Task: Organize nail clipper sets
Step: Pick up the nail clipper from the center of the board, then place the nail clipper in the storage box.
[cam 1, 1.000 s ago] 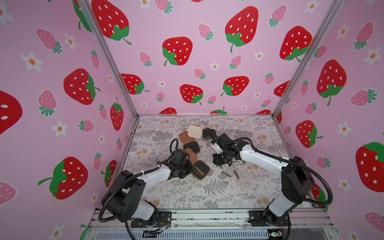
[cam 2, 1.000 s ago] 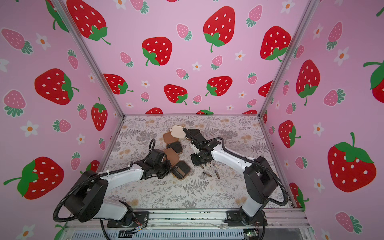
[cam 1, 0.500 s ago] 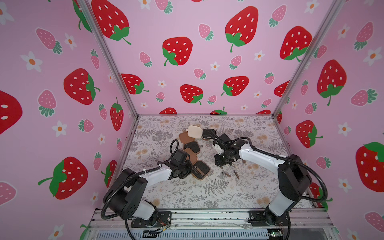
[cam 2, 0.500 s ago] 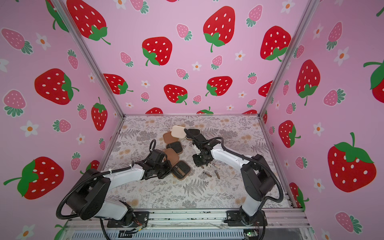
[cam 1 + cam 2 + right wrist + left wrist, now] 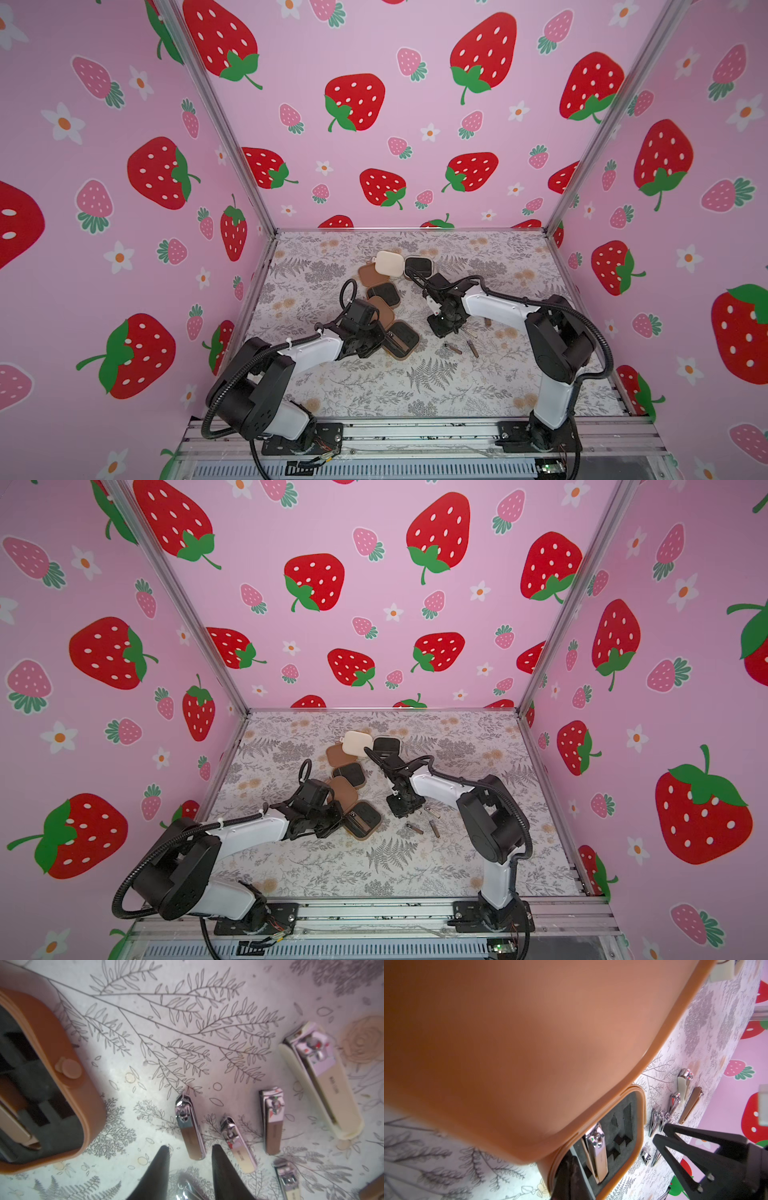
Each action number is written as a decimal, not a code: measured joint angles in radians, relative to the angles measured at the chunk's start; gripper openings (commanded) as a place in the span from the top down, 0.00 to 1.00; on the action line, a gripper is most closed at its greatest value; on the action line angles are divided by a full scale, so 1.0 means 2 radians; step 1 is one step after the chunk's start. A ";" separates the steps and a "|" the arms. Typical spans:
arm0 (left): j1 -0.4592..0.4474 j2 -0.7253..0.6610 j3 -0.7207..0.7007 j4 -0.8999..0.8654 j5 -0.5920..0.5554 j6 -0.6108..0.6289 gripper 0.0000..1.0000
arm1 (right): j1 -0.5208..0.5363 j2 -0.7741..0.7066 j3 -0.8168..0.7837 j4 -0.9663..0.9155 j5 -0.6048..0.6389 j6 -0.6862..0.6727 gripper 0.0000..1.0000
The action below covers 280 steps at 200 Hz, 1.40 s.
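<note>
While it gapes partway, right end effector (image 5: pixel 190 1146) straddles a clipper (image 5: pixel 188 1124).

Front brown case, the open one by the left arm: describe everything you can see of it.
The front brown case is a rounded-square hinged shell, rubbery-looking, lying open on the floral mat. Its plain lid is swung back behind the base. The base holds black slotted foam with one nail clipper seated and other slots empty. A round snap stud sticks out of the base wall. The shut left gripper is at its edge; a grip cannot be confirmed.
</note>
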<state>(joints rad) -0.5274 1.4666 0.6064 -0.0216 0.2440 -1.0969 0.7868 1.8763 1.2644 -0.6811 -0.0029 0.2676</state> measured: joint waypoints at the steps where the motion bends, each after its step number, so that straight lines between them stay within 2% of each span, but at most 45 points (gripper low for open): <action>1: 0.000 0.000 0.000 0.000 0.000 0.000 1.00 | 0.000 0.000 0.000 0.000 0.000 0.000 0.63; 47: 0.000 0.000 -0.001 0.002 0.000 0.000 1.00 | 0.000 0.024 0.009 0.000 0.003 -0.004 0.68; 126: 0.000 0.000 -0.003 0.005 0.001 0.000 1.00 | 0.000 0.029 0.014 0.004 0.004 -0.003 0.86; 201: 0.000 0.000 -0.004 0.007 0.001 0.000 1.00 | 0.004 0.027 0.019 -0.001 0.002 -0.015 0.87; 280: 0.000 -0.002 -0.007 0.010 0.001 -0.003 1.00 | 0.054 -0.006 0.058 0.003 -0.022 -0.078 0.87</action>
<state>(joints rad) -0.5270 1.4616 0.5922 -0.0006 0.2462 -1.1030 0.8951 1.8633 1.3804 -0.6758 -0.0467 0.1116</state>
